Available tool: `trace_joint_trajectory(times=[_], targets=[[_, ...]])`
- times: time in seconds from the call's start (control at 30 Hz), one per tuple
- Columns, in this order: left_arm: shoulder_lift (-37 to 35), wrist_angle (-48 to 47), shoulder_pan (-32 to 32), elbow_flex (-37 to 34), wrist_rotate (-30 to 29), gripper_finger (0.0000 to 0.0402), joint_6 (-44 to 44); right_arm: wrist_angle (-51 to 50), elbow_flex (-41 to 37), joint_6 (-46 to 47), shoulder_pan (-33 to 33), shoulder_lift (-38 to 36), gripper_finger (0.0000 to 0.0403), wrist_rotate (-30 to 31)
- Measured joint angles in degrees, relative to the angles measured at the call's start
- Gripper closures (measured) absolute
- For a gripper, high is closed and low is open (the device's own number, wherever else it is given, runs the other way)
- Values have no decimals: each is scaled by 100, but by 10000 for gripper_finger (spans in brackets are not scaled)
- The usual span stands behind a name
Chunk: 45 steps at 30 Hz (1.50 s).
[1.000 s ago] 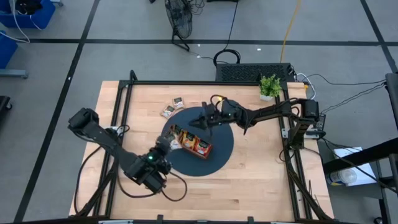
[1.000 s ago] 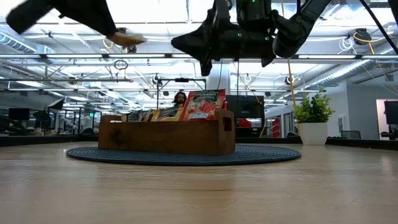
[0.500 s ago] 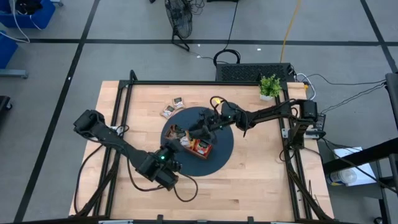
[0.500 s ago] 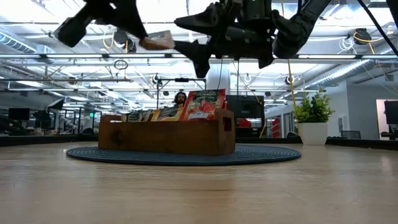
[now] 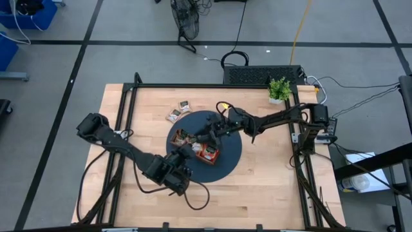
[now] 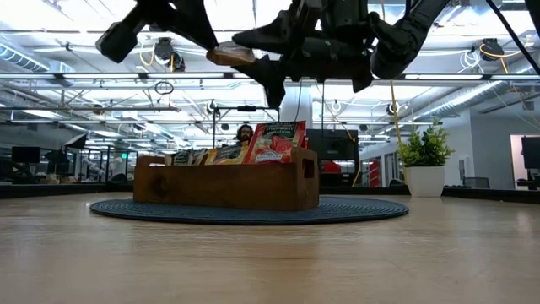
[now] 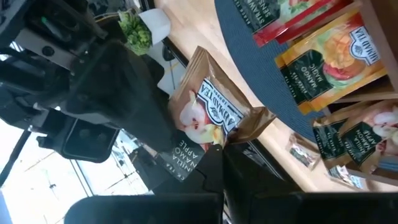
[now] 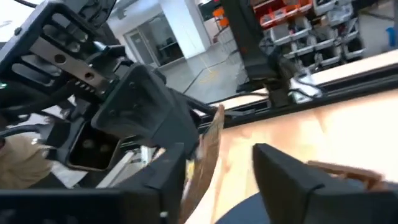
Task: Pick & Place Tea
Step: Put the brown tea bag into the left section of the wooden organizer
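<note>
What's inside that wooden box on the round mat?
The wooden box holds upright tea sachets, red, orange and dark ones. Its wall hides their lower halves, and the arms above cover part of it from overhead.

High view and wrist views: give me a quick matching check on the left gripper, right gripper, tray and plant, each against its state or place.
Things:
1. left gripper
2. right gripper
3. tray
4. plant

States or places:
A. open
B. at the table's edge, off the mat
C. shut on a brown sachet
D. on the round mat

Pairs: 1-C, 2-A, 3-D, 4-B
</note>
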Motion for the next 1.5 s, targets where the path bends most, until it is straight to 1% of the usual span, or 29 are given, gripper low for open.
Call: trace_joint_trajectory(times=[0.07, 0.17, 0.2, 0.33, 0.43, 0.5, 0.53, 0.63, 0.77, 0.87, 0.93, 1.0, 1.03, 1.07, 1.1, 1.13, 1.2, 1.27, 1.3, 1.37, 1.43, 1.5], targets=[[0, -4, 4, 0, 0, 399, -40, -3, 0, -131, -7, -1, 276, 9], [0, -4, -2, 0, 2, 396, -137, -21, 0, -441, 15, 0, 371, -38], [0, -4, -4, 0, 2, 393, -143, -35, 0, -589, 27, -1, 386, -44], [0, -4, -2, 0, 11, 395, -341, -69, 0, -877, 92, -1, 401, -15], [0, 88, -7, 0, -2, 398, -774, -75, 0, -1019, 147, -1, 402, 9], [0, 414, -13, 0, -249, 394, -1243, -86, 0, -1077, 154, -1, 402, 14], [0, 594, -12, 0, -381, 386, -1434, -86, 0, -1107, 153, -1, 402, 44], [0, 1195, 1, 0, -472, 339, -1812, -219, 0, -1255, 151, -1, 402, 382], [0, 1877, -19, 2, -474, 246, -2092, -418, -2, -1427, 130, -1, 403, 819], [-3, 2026, -53, 2, -509, 175, -2349, -444, -2, -1450, 94, -2, 403, 901], [-74, 1944, -110, 2, -905, 138, -2744, -445, -2, -1452, 79, -36, 403, 906], [-287, 1586, -136, 2, -1357, 114, -3508, -373, -3, -1527, 82, -108, 403, 913], [-461, 1215, -132, 2, -1404, 107, -3998, -334, -4, -1626, 110, -149, 403, 978], [-655, 800, -108, 2, -1378, 102, -4607, -299, -2, -1765, 150, -191, 403, 1177], [-866, 393, -52, 2, -1242, 99, -5304, -333, -2, -1953, 196, -241, 403, 1414], [-1063, -23, 24, 2, -987, 98, -6033, -342, -2, -2158, 246, -260, 403, 1662], [-1442, -694, 218, 2, -338, 98, -7365, -304, -3, -2634, 360, -268, 403, 1988], [-1739, -969, 427, -13, 294, 103, -8216, -223, -4, -2995, 486, -266, 403, 2267], [-1856, -910, 508, -64, 522, 106, -8359, -176, -4, -3128, 542, -266, 403, 2398], [-2004, -560, 651, -227, 926, 113, -8277, -103, -4, -3356, 641, -266, 403, 2674], [-2049, 153, 781, -484, 1319, 121, -7865, -47, -4, -3529, 718, -264, 403, 2864], [-2055, 933, 891, -772, 1722, 127, -7366, 67, -4, -3674, 774, -263, 403, 2876]])
